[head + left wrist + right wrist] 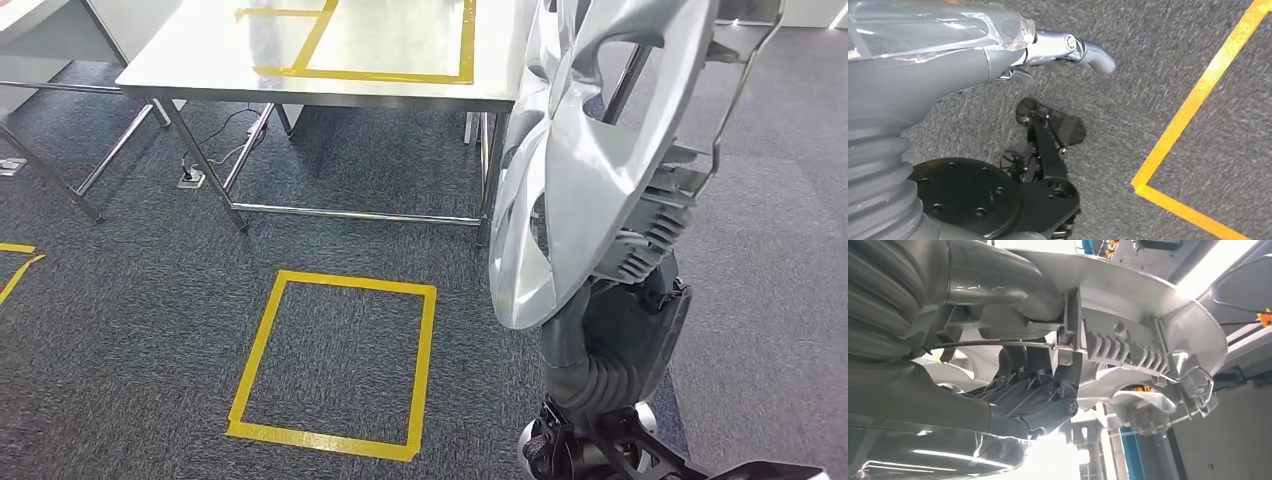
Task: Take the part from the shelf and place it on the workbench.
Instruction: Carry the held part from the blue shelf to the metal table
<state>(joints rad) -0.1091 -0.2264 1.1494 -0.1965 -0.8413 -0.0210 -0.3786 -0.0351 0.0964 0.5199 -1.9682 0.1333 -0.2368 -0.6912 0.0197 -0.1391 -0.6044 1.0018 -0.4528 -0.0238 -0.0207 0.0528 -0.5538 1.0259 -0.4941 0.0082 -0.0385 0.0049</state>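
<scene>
The right hand's dark fingers (1040, 390) are curled at the back of the silver plastic wheel cover (575, 150), held upright short of the steel worktop (200, 60), so the robot should carry it level over the yellow taped rectangle (380, 45) before loosening its hold.

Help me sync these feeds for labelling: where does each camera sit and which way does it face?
Head view: high on the body, facing forward and down at the workbench and carpet; the right hand holds the silver part.
Left wrist view: behind the left hand, facing down at carpet and yellow tape.
Right wrist view: behind the right hand, facing up along the part's ribbed back.
Head and right wrist views share the part.
</scene>
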